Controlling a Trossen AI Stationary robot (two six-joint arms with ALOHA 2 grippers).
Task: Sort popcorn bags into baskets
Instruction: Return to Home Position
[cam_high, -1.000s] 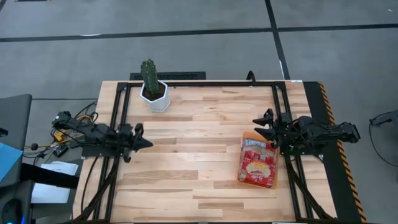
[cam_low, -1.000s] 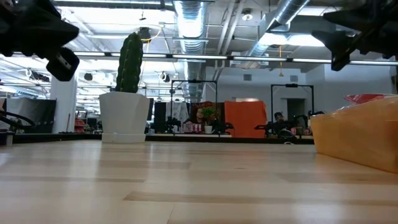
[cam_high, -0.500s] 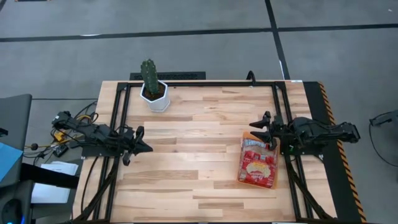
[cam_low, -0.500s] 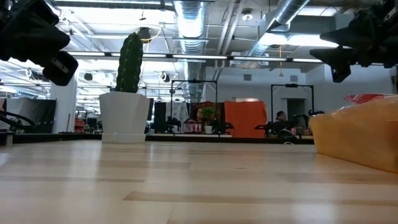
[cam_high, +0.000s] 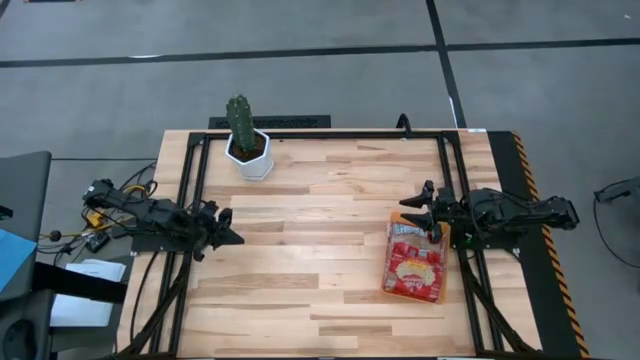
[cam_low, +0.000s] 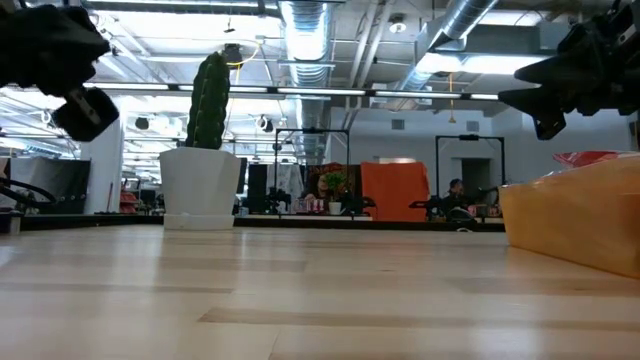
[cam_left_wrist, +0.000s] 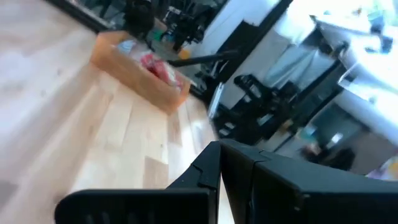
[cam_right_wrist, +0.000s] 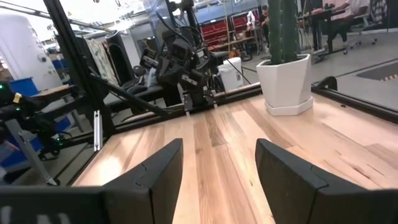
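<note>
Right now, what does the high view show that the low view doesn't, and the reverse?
High view only: the popcorn bags lying flat in the orange tray. Low view only: the room beyond the table and a person there; the bags are just a red sliver above the tray wall. Both: the cactus in its white pot, the tray, the left claw and the right claw.

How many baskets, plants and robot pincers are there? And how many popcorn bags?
Orange basket: 1
Cactus: 1
Pincers: 2, the left pincer and the right pincer
Popcorn bags: piled in the basket, too stacked to count
Total without the bags: 4
</note>
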